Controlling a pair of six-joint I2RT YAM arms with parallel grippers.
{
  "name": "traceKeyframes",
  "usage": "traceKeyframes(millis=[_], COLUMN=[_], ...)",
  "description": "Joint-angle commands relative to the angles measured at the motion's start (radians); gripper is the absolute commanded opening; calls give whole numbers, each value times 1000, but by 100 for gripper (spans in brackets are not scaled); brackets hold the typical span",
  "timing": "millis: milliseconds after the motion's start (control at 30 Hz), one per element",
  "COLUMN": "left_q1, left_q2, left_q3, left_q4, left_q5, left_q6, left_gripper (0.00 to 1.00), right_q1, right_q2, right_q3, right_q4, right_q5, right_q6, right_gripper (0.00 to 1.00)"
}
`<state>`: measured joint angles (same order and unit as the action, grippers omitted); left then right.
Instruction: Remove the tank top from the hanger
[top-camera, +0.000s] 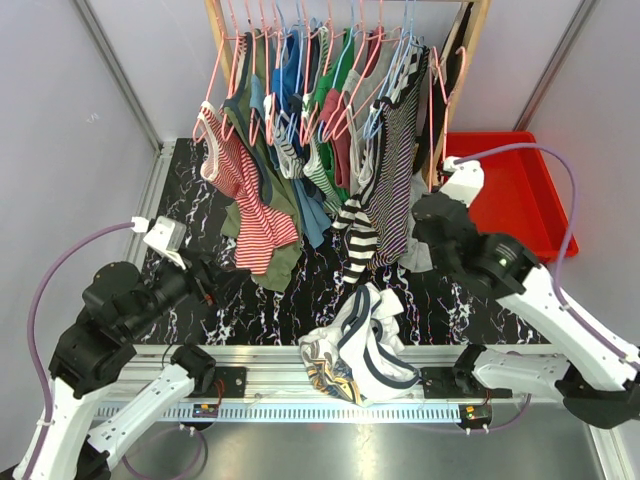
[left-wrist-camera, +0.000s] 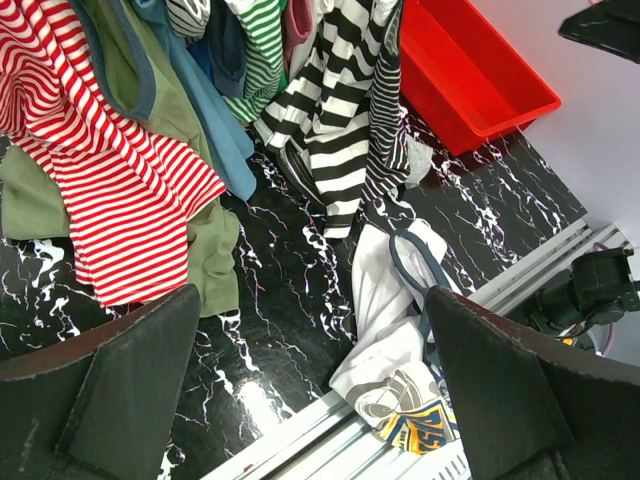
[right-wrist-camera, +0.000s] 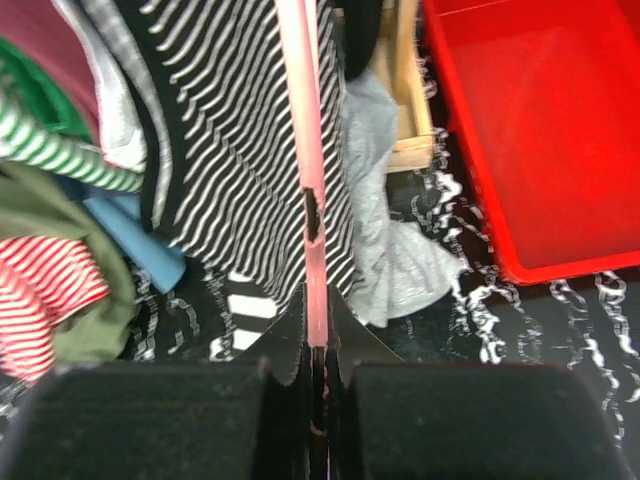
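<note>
Right fingers (right-wrist-camera: 282, 348) clenched on pink hanger (right-wrist-camera: 300, 120); thin-striped tank top (right-wrist-camera: 230, 150) hangs beside it at rack (top-camera: 472, 40) right end. Left fingers (left-wrist-camera: 130, 390) spread wide, empty, above surface (left-wrist-camera: 290, 300). Removal apparently not started: top yet to come off. Loose garments (top-camera: 360, 345) heaped at near edge.

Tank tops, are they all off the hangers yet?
Not yet. A pile of tops lies at the table's near edge. The right gripper pinches a pink hanger beside a striped top; the left gripper hangs open and empty. Many hanging tops are left to do.
</note>
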<state>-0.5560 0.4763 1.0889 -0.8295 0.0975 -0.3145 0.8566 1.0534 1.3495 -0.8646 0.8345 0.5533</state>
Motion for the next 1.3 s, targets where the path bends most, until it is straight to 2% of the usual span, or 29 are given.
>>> traceKeyframes(millis=[0, 167, 400, 533, 700, 933, 1267], left_q1=[1, 1, 1, 1, 1, 1, 1], left_q2=[-15, -25, -51, -74, -91, -84, -65], left_q3=[-15, -41, -66, -73, -98, -126, -121], left_q4=[55, 72, 81, 70, 75, 113, 130], left_q5=[10, 21, 25, 13, 10, 31, 56], left_q6=[6, 8, 12, 20, 23, 8, -14], left_gripper=[99, 99, 99, 99, 99, 99, 99], right_q1=[2, 4, 1, -2, -2, -2, -2], right_q2=[54, 161, 284, 255, 191, 79, 11], right_q3=[49, 141, 283, 325, 367, 404, 415], right_q4=[12, 65, -14, -68, -218, -353, -350], right_q5=[113, 150, 199, 167, 103, 69, -15], right_q6=[27, -44, -49, -4, 65, 71, -41], right_gripper=[0, 0, 0, 0, 0, 0, 0])
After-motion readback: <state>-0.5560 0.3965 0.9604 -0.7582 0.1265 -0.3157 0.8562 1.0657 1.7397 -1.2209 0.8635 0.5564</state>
